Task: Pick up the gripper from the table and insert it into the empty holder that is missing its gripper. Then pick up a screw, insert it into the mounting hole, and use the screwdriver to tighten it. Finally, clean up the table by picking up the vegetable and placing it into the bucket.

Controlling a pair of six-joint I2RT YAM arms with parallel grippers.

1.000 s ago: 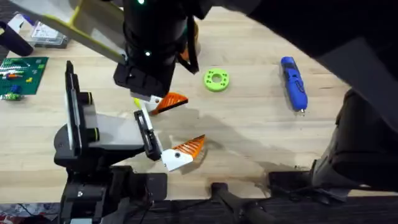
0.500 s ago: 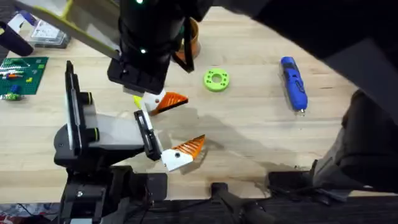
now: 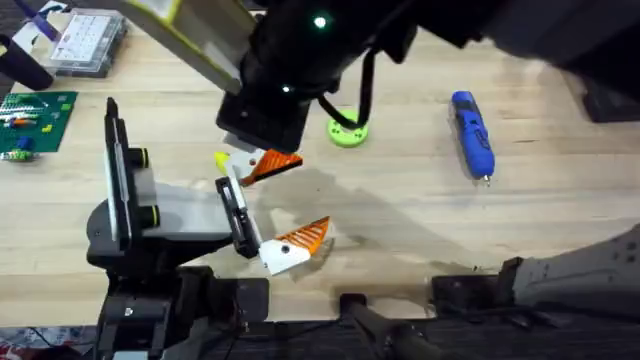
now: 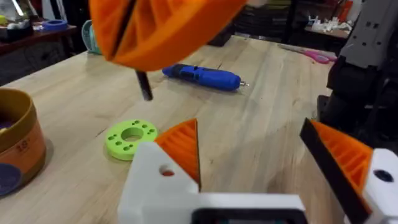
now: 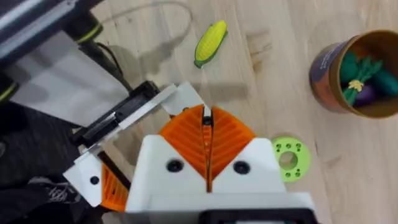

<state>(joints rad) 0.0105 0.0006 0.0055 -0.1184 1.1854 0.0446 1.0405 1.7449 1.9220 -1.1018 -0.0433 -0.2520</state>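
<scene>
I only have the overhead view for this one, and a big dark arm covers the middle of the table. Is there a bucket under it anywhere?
Observer: Yes. The right wrist view shows a brown bucket standing upright, with toy vegetables already inside.
Operator: Are that arm's fingers open or shut?
Observer: The right gripper is shut, its orange pads pressed together.
Operator: What is the yellow bit beside the stand?
Observer: A toy corn cob, lying on the table, well apart from the bucket.
</scene>
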